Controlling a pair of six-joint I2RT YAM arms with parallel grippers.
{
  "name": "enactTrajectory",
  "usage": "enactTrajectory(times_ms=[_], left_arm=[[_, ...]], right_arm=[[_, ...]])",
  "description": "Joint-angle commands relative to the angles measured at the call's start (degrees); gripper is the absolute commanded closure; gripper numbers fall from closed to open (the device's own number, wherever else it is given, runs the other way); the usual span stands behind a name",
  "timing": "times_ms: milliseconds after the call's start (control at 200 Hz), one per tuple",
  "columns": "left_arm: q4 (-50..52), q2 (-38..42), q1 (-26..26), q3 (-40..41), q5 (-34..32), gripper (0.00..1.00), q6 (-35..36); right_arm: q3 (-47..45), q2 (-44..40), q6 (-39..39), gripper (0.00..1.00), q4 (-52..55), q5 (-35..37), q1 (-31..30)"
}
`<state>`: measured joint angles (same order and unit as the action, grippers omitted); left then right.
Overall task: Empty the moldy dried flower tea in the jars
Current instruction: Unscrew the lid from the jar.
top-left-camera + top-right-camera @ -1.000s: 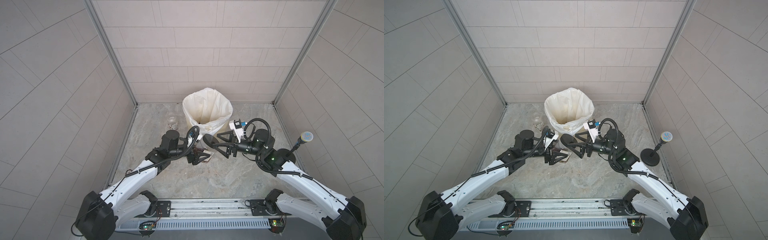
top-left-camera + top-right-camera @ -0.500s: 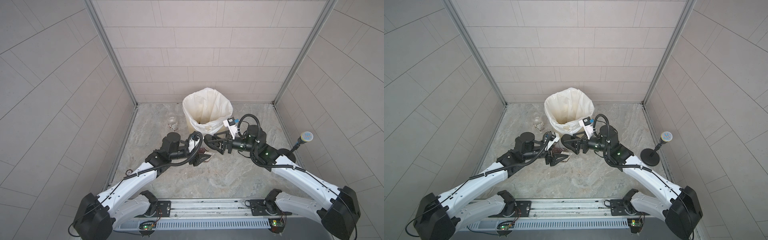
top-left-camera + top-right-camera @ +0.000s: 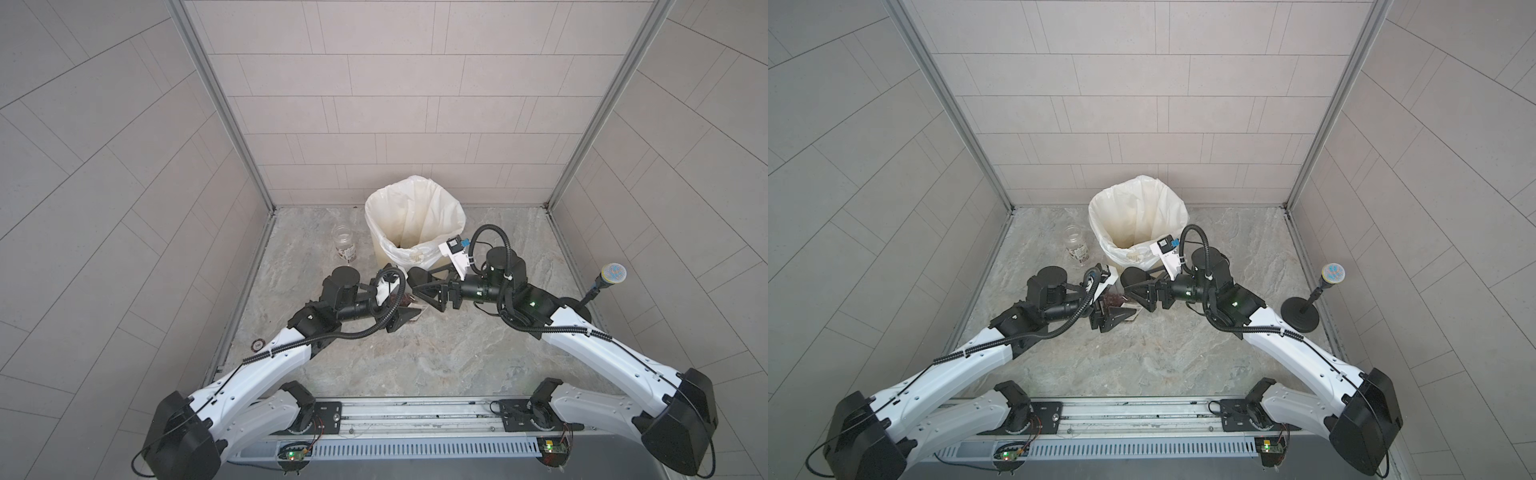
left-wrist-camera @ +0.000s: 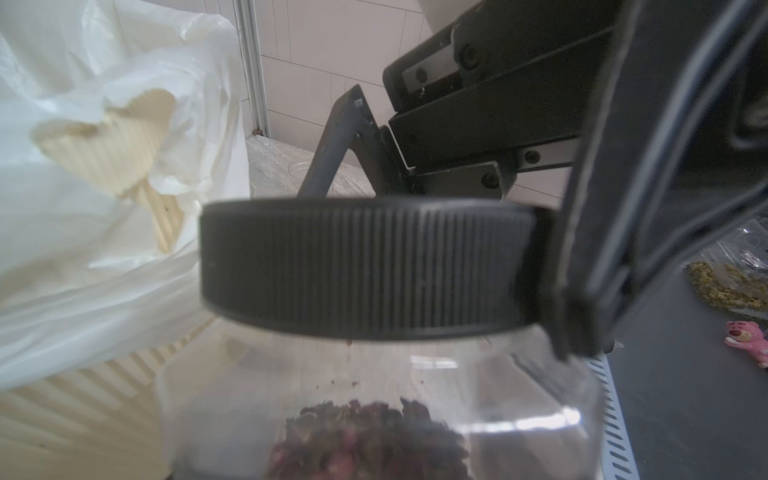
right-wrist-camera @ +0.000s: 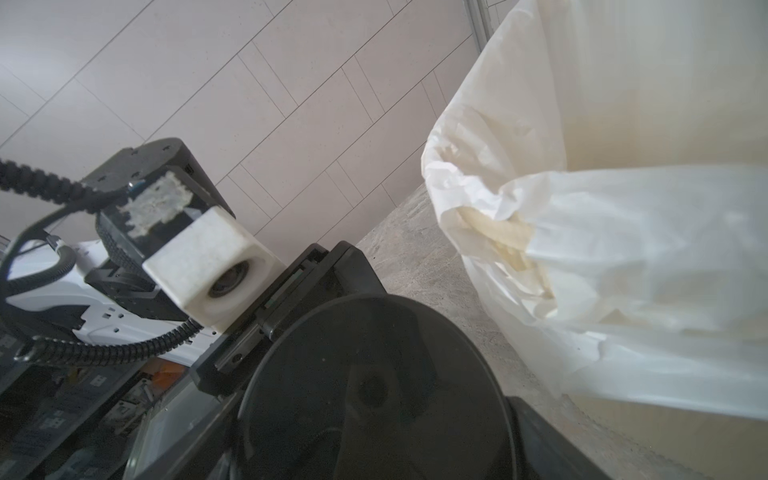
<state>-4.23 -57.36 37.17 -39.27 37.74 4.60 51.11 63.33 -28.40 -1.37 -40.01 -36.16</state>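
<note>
The squat jar (image 4: 232, 399) stood on the worktop (image 3: 415, 365) just in front of the bin (image 3: 451, 212), on its robot side, with the black lid (image 4: 365, 266) on top. Dark red-brown tea (image 4: 365, 440) lay in a low heap at the bottom, seen through the clear wall.

The left end effector (image 3: 1115, 307) was clamped around the jar's body, its jaws spread wide to fit it. The right end effector (image 3: 417, 282) reached in low from the opposite side, with a finger at either edge of the lid. In the left wrist view one finger (image 4: 582, 270) lay against the ribbed rim. The far finger was half hidden behind the lid, so I could not tell whether the lid was gripped or only straddled.

A labelled jar (image 3: 345, 245), clear and with its mouth uncovered, stood upright just beside the bin on the left arm's side, apart from both arms. The white liner (image 4: 104, 270) hung over the bin's ribbed cream wall.
</note>
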Motion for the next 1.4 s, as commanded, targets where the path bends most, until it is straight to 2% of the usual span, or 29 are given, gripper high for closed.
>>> enactTrajectory(times_ms=[0, 115, 290, 450, 505, 605, 690, 841, 911, 1001, 1081, 1251, 1396], left_arm=[[-1.4, 0.7, 0.4, -0.5, 1.3, 0.33, 0.9], [0.2, 0.7, 0.4, -1.6, 4.8, 0.32, 1.0], [0.4, -1.7, 0.3, -5.1, 16.7, 0.32, -3.8], [1.6, -3.9, 0.3, -8.9, 26.1, 0.32, -7.1], [2.7, -4.4, 0.2, -10.0, 28.4, 0.32, -7.0], [6.4, -5.3, 0.1, -12.3, 30.9, 0.32, -5.8], [12.8, -4.7, 0.0, -13.7, 27.0, 0.32, 0.0], [15.1, -2.9, 0.1, -12.5, 15.7, 0.32, 6.3], [14.6, -2.4, 0.1, -11.8, 11.6, 0.33, 8.0], [13.6, -1.6, 0.1, -10.4, 6.0, 0.33, 10.4], [13.5, -1.1, 0.2, -9.8, 0.4, 0.33, 13.4], [13.2, -0.2, 1.6, -8.8, -8.5, 0.33, 19.1], [14.0, -0.5, 3.4, -8.9, -14.4, 0.33, 22.4]], right_arm=[[0.7, -0.2, 1.8, 0.12, -0.3, -3.0, -0.2], [-0.7, -1.1, 3.8, 0.18, -4.2, -6.5, -0.1], [-3.7, -2.3, 10.1, 0.2, -12.1, -15.1, 0.5], [-6.3, -1.6, 10.6, 0.2, -20.7, -23.6, 1.5], [-7.7, -1.9, 10.5, 0.18, -24.3, -25.2, 1.8], [-10.9, -3.0, 8.3, 0.09, -30.9, -25.8, 1.9], [-10.9, -5.4, 9.2, 0.0, -26.6, -22.2, 2.1], [-6.1, -10.3, 19.0, 0.0, -5.1, -15.5, 2.1], [-3.7, -10.9, 20.6, 0.0, 1.4, -12.4, 2.1], [-1.3, -11.2, 20.0, 0.0, 6.6, -10.7, 2.1], [0.5, -10.7, 16.5, 0.0, 9.0, -9.3, 2.1], [10.5, -5.1, 13.5, 0.0, 24.8, -3.5, 2.0], [15.0, -2.9, 12.9, 0.0, 31.2, 0.2, 1.3]])
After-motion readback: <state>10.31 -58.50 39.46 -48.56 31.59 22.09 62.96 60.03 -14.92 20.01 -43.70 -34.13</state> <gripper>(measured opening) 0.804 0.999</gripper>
